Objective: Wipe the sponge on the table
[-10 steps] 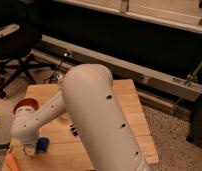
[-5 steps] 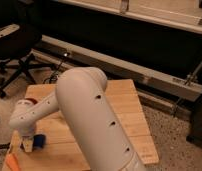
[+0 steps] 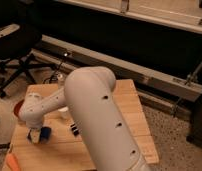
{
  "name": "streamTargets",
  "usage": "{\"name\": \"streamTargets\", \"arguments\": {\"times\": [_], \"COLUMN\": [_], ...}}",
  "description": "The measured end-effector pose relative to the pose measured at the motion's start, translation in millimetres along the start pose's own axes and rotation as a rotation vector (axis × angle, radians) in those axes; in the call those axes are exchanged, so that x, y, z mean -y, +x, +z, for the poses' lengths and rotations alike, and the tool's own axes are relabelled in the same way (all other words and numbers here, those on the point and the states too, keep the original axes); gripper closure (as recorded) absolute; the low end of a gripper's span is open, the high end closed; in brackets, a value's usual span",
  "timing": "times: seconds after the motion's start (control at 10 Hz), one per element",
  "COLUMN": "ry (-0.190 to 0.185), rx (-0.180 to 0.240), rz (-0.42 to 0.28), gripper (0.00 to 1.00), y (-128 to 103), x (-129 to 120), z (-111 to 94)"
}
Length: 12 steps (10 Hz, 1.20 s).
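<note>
The sponge [image 3: 44,134] is a small bright blue pad lying on the table [image 3: 129,102], a pale wooden top, near its front left part. My gripper [image 3: 37,135] hangs at the end of the white arm and points down onto the sponge, shut on it and pressing it to the wood. The thick white upper arm covers the middle and front right of the table.
A black striped block [image 3: 74,130] lies just right of the sponge, with a paper cup [image 3: 63,113] behind it. An orange carrot-like piece [image 3: 11,162] sits at the front left edge. A red item [image 3: 17,107] is at the left edge. An office chair [image 3: 16,47] stands beyond.
My gripper and the blue sponge have slid together across the wood, away from the front edge towards the middle. The arm's elbow has swung right.
</note>
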Motion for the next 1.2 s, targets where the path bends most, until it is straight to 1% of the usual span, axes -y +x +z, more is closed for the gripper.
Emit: {"name": "streamTargets", "arguments": {"times": [0.3, 0.5, 0.6, 0.8, 1.0, 1.2], "ry": [0.007, -0.001, -0.007, -0.014, -0.022, -0.022], "rx": [-0.011, 0.0, 0.014, 0.018, 0.007, -0.007], "rz": [0.04, 0.074, 0.103, 0.131, 0.159, 0.159], "gripper": [0.58, 0.58, 0.58, 0.58, 0.58, 0.58], "y": [25, 37, 46, 63, 89, 103], "x": [1, -4, -9, -18, -32, -46], "z": [-4, -3, -4, -6, -12, -23]}}
